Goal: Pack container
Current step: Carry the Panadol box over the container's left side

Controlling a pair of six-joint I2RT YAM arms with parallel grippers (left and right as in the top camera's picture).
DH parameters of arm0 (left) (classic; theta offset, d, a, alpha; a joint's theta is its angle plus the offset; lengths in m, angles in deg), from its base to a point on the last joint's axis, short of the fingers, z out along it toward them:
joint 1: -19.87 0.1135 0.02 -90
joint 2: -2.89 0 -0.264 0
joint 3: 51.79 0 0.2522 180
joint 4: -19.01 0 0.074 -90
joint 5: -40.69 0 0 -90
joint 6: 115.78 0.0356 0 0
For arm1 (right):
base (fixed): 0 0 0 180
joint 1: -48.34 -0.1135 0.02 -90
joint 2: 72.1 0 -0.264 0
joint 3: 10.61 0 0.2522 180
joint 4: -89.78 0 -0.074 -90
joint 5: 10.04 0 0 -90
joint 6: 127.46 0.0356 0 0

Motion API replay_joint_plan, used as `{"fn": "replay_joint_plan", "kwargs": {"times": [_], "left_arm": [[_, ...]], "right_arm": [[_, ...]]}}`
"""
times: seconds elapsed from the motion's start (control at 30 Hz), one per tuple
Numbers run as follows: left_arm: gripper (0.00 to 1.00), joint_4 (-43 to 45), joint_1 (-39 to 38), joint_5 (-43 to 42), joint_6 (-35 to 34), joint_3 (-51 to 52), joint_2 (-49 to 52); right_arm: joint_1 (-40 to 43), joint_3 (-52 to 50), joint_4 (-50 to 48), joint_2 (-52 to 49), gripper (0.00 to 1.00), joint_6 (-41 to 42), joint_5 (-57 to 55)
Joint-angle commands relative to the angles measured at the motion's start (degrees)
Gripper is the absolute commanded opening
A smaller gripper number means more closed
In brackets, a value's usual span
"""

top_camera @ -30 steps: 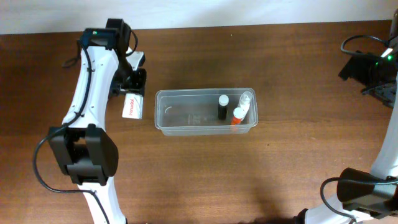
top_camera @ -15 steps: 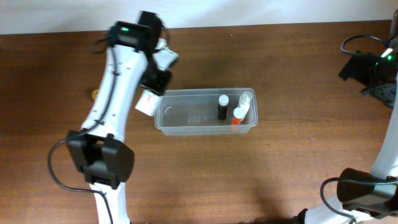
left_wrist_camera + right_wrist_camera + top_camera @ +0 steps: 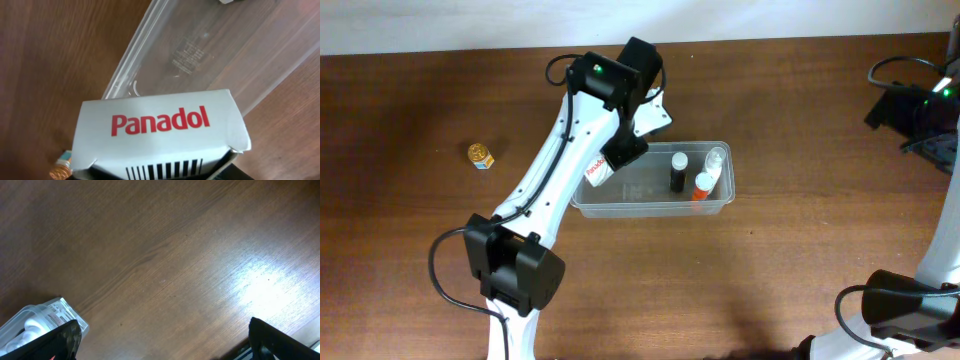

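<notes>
- Container (image 3: 650,208): the clear rectangular tub lies near the middle of the table (image 3: 800,280), with its long side running left to right. Its left half is bare, and the left wrist view looks down onto that bare floor.
- Contents: a white-capped black bottle (image 3: 678,172), a white-capped orange bottle (image 3: 702,186) and a clear bottle (image 3: 716,160) sit close together at the tub's right end.
- Left gripper (image 3: 612,160): it is clamped on the Panadol box (image 3: 160,130), which hangs tilted over the tub's left end. You cannot tell whether the box touches the rim.
- Right gripper (image 3: 162,330): its jaws stand wide apart and hold nothing. It sits well to the right of the tub, above bare wood, with one corner of the tub at the edge of its view.
- Unpacked item: a small gold-coloured item (image 3: 479,155) sits on the table, well to the left of the tub.
- Step in hand (judgement): you are placing the box. The carry looks close to its end, and the release is not yet made.
- Next move (judgement): bring the box fully inside the rim over the bare left half and lower it clear of the bottles. Level it so that it can lie flat, then part the jaws. Watch the left wall, since an edge caught on the rim could shift the light tub or leave the box propped.
</notes>
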Motion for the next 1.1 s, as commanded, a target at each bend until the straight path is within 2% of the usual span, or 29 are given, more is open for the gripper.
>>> {"fn": "replay_joint_plan", "kwargs": {"times": [0.0,0.23,0.4,0.63,1.07], "left_arm": [[0.49,0.1,0.0,-1.8,5.4,-0.3,-0.2],[0.48,0.1,0.0,-4.1,7.4,1.5,-0.2],[0.48,0.0,0.0,-8.6,12.2,3.9,-0.2],[0.48,1.0,0.0,-8.8,19.6,10.5,-0.2],[0.48,8.9,0.0,-8.8,22.2,14.0,-0.2]], "right_arm": [[0.3,0.9,0.3,1.2,0.98,0.1,-0.7],[0.3,0.9,0.3,1.2,0.98,0.1,-0.7],[0.3,0.9,0.3,1.2,0.98,0.1,-0.7],[0.3,0.9,0.3,1.2,0.98,0.1,-0.7],[0.3,0.9,0.2,1.2,0.98,0.1,-0.7]]}}
